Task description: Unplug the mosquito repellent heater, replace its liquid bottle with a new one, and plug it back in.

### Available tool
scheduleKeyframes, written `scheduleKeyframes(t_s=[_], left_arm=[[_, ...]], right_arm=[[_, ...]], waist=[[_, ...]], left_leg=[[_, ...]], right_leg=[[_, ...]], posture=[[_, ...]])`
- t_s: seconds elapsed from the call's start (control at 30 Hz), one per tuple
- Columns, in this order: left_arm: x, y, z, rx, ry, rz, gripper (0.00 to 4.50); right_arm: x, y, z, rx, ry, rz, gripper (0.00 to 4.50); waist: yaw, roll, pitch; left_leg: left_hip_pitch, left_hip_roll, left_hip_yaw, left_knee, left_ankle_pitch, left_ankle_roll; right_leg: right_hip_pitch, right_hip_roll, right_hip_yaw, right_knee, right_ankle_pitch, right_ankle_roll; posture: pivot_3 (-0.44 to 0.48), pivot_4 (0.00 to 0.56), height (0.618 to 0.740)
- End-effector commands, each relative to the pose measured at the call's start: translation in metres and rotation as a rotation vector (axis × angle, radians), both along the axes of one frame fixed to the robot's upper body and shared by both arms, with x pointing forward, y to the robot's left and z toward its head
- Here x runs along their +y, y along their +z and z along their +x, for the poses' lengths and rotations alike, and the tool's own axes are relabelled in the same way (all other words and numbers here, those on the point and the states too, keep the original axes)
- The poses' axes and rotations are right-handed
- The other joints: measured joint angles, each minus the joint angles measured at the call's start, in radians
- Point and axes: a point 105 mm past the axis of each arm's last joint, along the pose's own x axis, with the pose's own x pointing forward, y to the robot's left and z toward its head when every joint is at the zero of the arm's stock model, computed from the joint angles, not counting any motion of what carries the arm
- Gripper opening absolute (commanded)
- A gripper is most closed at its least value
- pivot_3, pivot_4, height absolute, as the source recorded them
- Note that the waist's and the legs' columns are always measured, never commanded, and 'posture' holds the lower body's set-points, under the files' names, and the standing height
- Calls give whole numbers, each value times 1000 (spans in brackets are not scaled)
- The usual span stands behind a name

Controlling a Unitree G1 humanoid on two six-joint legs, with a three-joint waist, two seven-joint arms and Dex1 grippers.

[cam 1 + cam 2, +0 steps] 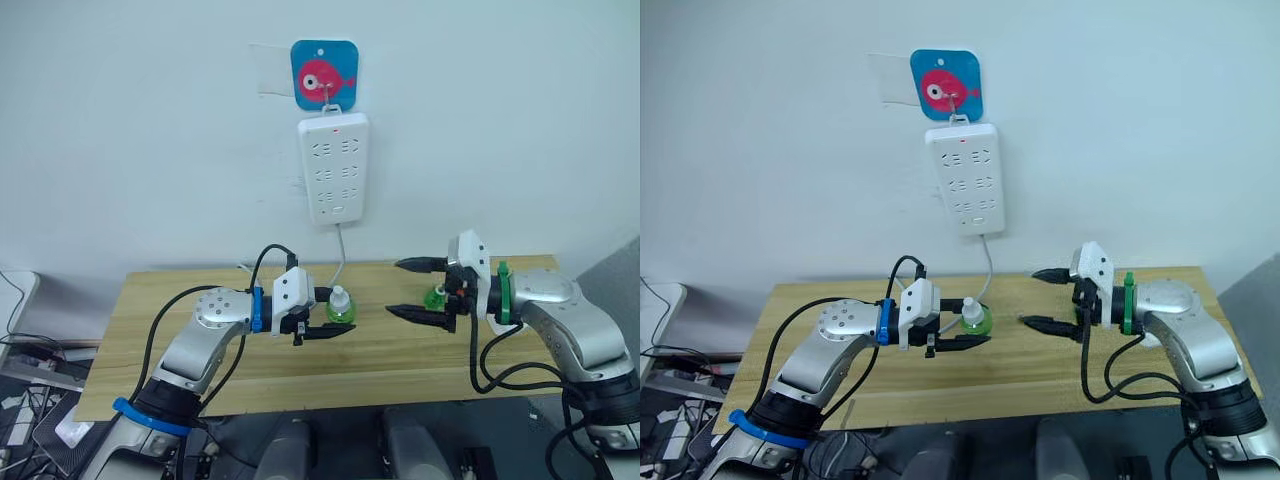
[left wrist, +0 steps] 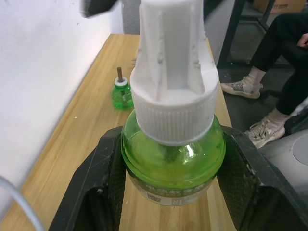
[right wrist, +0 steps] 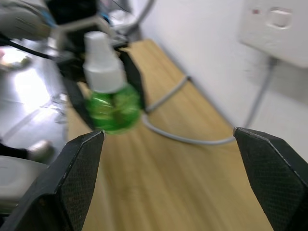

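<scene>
My left gripper (image 1: 342, 320) is shut on a green liquid bottle (image 1: 341, 308) with a tall white cap, over the middle of the wooden table (image 1: 400, 352). The left wrist view has both fingers (image 2: 102, 185) pressed against the bottle's round body (image 2: 173, 161). A second small green bottle (image 1: 436, 297), uncapped with a brown wick, stands on the table by my right gripper's lower finger. My right gripper (image 1: 395, 288) is open wide and holds nothing, pointing towards the capped bottle (image 3: 113, 103). The mosquito repellent heater lies on the table, partly hidden beneath my right gripper's wrist.
A white power strip (image 1: 336, 167) hangs on the wall from a blue fish hook (image 1: 324, 74), its sockets bare, its cable (image 1: 341, 258) dropping to the table behind the bottle. A seated person's legs (image 2: 284, 62) are beyond the table's right end.
</scene>
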Motion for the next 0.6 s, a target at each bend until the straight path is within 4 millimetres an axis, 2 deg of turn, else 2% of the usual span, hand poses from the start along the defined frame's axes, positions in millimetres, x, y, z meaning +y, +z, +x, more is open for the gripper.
scheduleKeyframes(t_s=[0.03,0.1,0.23,0.33,0.43,0.53,0.6], left_arm=[[-3,10,2,-43,-13,-21,2258],[-4,11,2,-44,-14,-22,2258],[-6,13,3,-52,-21,-24,2258],[-6,13,2,-50,-21,-23,2258],[-5,12,1,-49,-20,-20,2258],[-3,11,0,-43,-14,-18,2258],[-1,10,-1,-40,-13,-15,2258]], right_arm=[[28,11,-8,-33,81,61,4478],[36,10,-9,-33,91,75,4478],[68,4,-6,-60,97,96,4478],[74,4,1,-73,66,103,4478],[68,5,9,-83,20,94,4478],[46,9,15,-70,-29,87,4478],[29,12,11,-50,-28,78,4478]], waist=[[-4,0,0],[-3,0,0],[-2,0,0],[-2,0,0],[-1,0,0],[1,0,0],[1,0,0]], left_leg=[[0,0,0,0,0,0],[0,0,0,0,0,0],[0,0,0,0,0,-1],[0,-1,0,0,2,-3],[0,-1,0,0,2,-3],[-1,-1,0,0,2,-3],[-1,-2,0,0,1,-3]], right_leg=[[0,0,0,0,0,0],[0,0,0,0,0,0],[0,0,0,-1,0,0],[0,0,0,-1,0,0],[0,0,0,-1,0,0],[0,-1,0,-1,0,0],[0,-1,0,-1,0,0]], posture=[[-78,178,740],[-74,177,740],[-65,178,740],[-63,179,740],[-60,178,740],[-60,178,740],[-67,179,740]])
